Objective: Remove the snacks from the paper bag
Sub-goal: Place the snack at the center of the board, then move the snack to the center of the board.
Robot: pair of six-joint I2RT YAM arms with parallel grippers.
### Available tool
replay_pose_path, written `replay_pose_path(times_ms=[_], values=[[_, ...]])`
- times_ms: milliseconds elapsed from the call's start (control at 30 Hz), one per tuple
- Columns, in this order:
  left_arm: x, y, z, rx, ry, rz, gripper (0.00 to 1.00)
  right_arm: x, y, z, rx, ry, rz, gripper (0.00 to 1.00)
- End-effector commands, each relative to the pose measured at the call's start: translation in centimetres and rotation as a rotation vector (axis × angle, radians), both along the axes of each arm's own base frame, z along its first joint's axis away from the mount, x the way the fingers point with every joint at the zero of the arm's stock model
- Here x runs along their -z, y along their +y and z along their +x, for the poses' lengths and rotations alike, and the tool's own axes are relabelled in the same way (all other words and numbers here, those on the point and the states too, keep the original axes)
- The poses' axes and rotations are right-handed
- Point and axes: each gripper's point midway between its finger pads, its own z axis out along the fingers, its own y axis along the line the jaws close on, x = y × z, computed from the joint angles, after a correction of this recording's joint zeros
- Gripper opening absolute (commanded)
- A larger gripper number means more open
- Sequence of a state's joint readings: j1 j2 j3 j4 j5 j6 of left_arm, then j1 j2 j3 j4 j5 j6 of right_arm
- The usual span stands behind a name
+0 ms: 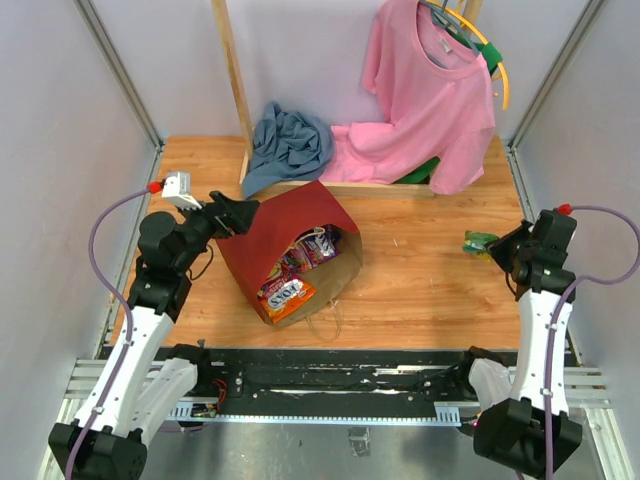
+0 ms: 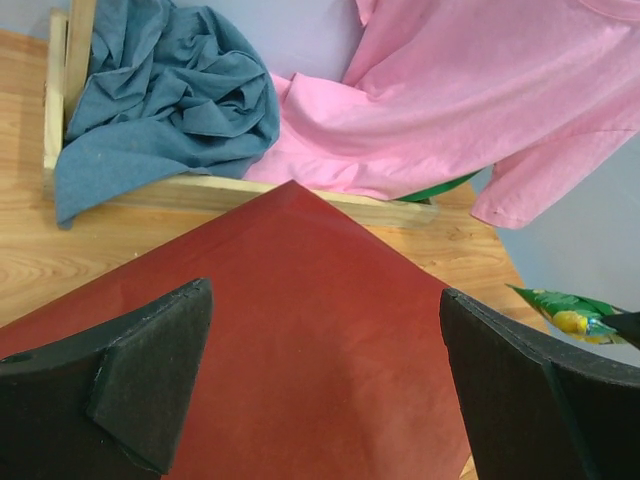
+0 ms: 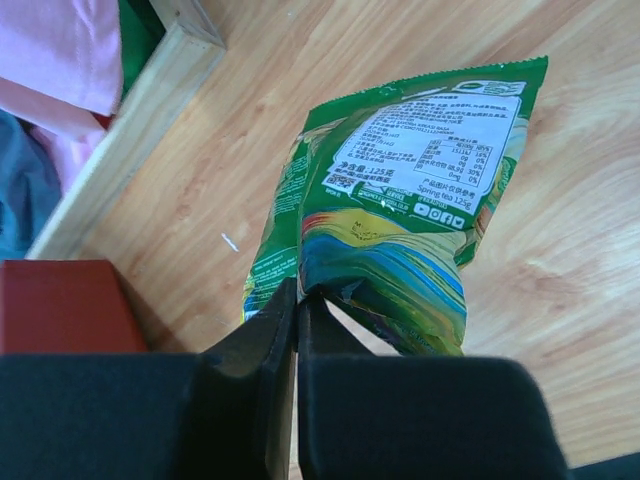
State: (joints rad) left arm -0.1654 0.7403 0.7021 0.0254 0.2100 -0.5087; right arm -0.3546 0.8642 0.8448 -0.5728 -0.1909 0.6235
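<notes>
The paper bag lies on its side mid-table, dark red side up, mouth toward the front right. Purple and orange snack packets show inside its mouth. My left gripper is open at the bag's back left edge; in the left wrist view its fingers straddle the red side. My right gripper is at the right side, shut on the edge of a green-yellow packet, which also shows in the top view and the left wrist view.
A wooden frame at the back holds a blue-grey cloth and a pink shirt on a hanger. Grey walls close in the left and right sides. A black rail runs along the front edge.
</notes>
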Motion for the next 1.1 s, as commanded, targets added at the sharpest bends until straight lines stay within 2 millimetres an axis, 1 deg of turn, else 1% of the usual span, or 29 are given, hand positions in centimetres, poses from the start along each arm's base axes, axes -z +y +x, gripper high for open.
replay_pose_path(times_ms=[0,133,233,300,400,433,467,500,533,567,600,667,733,767,833,867,933,967,1067], values=[[-1.9,0.2,0.1,-0.006,-0.043,0.026,1.00,-3.0,-0.8,3.1,0.090,-0.176,0.080,0.01],[-1.9,0.2,0.1,-0.007,-0.042,0.033,1.00,-3.7,-1.7,6.3,0.107,-0.224,0.121,0.01],[-2.0,0.5,0.0,-0.018,-0.042,0.047,1.00,-3.4,-2.2,8.7,0.079,-0.217,0.126,0.01],[-2.0,0.6,0.0,-0.023,-0.042,0.054,1.00,-2.1,-2.1,9.5,0.037,-0.176,0.129,0.01],[-2.2,0.7,-0.1,-0.027,-0.048,0.054,1.00,1.2,-1.2,9.9,-0.023,-0.145,0.165,0.01],[-2.2,0.6,-0.1,-0.025,-0.048,0.052,1.00,2.6,-0.8,9.8,-0.034,-0.133,0.180,0.09],[-2.2,0.5,-0.1,-0.020,-0.051,0.050,1.00,3.9,-0.5,9.5,-0.045,-0.117,0.194,0.30],[-2.2,0.4,0.0,-0.015,-0.050,0.049,0.99,5.1,-0.1,9.0,-0.054,-0.097,0.211,0.59],[-2.2,0.3,0.0,-0.009,-0.049,0.048,1.00,6.2,0.4,8.5,-0.069,-0.078,0.224,0.70],[-2.2,0.3,-0.1,-0.006,-0.050,0.049,0.99,7.0,0.7,7.9,-0.077,-0.056,0.233,0.79],[-2.2,0.3,-0.1,-0.005,-0.048,0.049,1.00,7.6,1.1,7.2,-0.080,-0.038,0.241,0.85],[-2.2,0.2,-0.1,-0.003,-0.051,0.045,1.00,7.6,1.8,5.9,-0.085,-0.034,0.253,0.94],[-2.2,0.1,-0.1,0.001,-0.054,0.037,1.00,6.6,2.3,4.9,-0.072,-0.068,0.241,0.95],[-2.2,0.0,-0.1,0.005,-0.056,0.031,1.00,6.0,2.1,4.5,-0.052,-0.085,0.218,0.93],[-2.1,-0.2,-0.1,0.015,-0.056,0.018,1.00,5.0,0.9,4.0,0.015,-0.104,0.161,0.86],[-2.1,-0.3,-0.1,0.021,-0.055,0.011,1.00,4.9,0.0,3.9,0.057,-0.108,0.130,0.82],[-1.9,-0.5,-0.1,0.030,-0.054,0.002,1.00,5.3,-1.1,4.2,0.093,-0.088,0.103,0.76],[-1.9,-0.5,-0.2,0.032,-0.054,0.002,1.00,5.8,-1.4,4.4,0.101,-0.062,0.101,0.73],[-1.8,-0.1,-0.2,0.015,-0.049,0.018,1.00,7.4,-1.8,5.6,0.109,-0.003,0.142,0.61]])
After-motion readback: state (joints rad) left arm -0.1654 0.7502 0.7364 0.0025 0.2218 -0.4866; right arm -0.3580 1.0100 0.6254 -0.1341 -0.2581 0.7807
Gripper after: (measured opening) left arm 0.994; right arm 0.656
